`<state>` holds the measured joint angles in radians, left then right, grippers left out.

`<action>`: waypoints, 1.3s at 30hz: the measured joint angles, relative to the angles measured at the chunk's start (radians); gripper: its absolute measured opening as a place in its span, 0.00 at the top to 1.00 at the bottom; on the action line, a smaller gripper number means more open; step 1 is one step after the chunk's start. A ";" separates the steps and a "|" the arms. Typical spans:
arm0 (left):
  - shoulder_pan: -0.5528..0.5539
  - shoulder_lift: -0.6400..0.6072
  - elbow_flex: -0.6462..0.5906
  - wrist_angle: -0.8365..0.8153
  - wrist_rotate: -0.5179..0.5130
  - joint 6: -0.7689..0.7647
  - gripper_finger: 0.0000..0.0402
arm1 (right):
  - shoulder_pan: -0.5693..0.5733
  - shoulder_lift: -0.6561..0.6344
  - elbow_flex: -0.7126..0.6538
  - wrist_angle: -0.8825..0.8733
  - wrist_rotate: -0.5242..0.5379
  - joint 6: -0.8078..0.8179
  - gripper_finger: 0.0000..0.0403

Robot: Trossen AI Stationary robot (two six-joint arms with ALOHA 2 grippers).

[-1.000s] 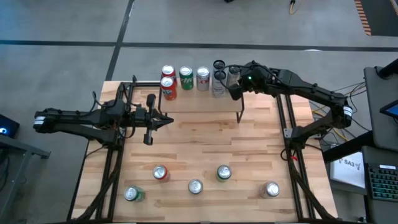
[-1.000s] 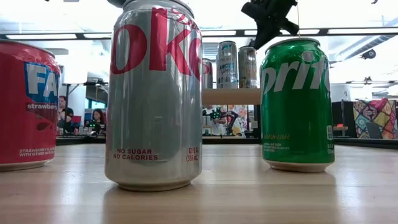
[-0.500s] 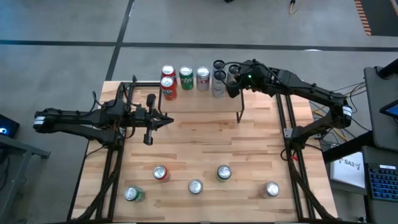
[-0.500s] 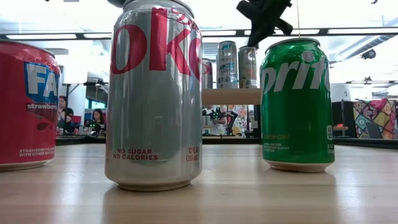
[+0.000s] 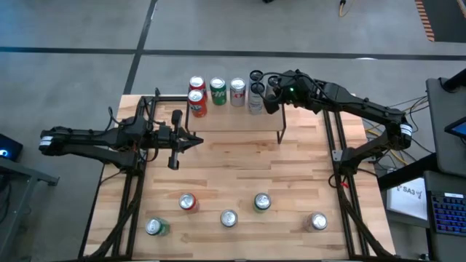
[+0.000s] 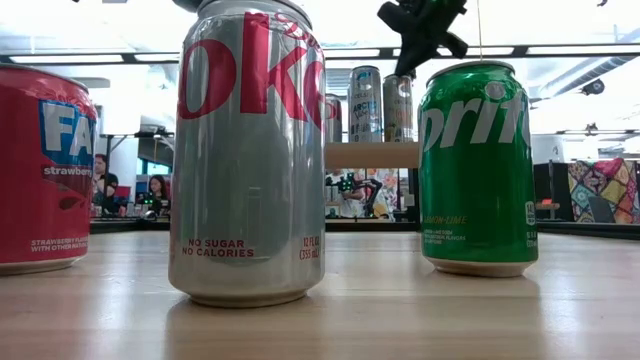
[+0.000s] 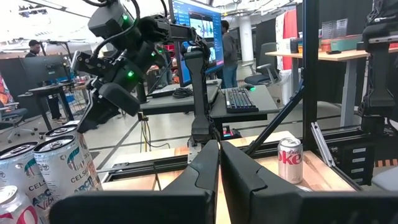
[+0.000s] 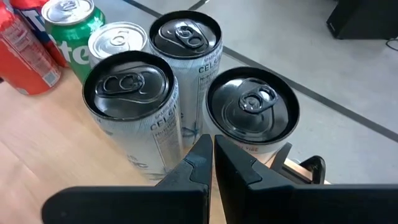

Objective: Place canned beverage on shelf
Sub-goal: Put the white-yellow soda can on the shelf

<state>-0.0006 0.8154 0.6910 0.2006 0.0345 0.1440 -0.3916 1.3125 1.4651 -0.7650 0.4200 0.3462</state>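
Observation:
The shelf [image 5: 233,121] stands at the table's far middle. Upright on it are two red cans [image 5: 196,93], a green can [image 5: 218,91], a silver can [image 5: 237,91] and three white cans with black tops [image 8: 127,106]. My right gripper [image 8: 212,146] is shut and hovers above the shelf's right end, slanting down over the white cans [image 5: 256,87] and, as the low view shows, clear of their tops [image 6: 397,80]. My left gripper [image 5: 199,140] is shut and held level above the table's left middle, holding nothing.
Several more cans stand upright near the table's front edge: a red-topped one [image 5: 188,202], a silver one [image 5: 228,217], a green one [image 5: 262,202], one at the right [image 5: 318,221] and one at the left [image 5: 156,227]. The wood between them and the shelf is bare.
My right gripper has risen slightly and tipped a little above the white cans, shifting a bit toward the table's far left while staying shut. The cans on the shelf have not moved.

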 joint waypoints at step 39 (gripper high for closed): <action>0.000 0.000 0.000 0.000 0.000 0.001 1.00 | -0.004 0.051 0.030 -0.022 0.001 -0.004 0.98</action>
<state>-0.0006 0.8154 0.6910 0.2005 0.0341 0.1448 -0.3954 1.3637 1.4952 -0.7873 0.4210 0.3417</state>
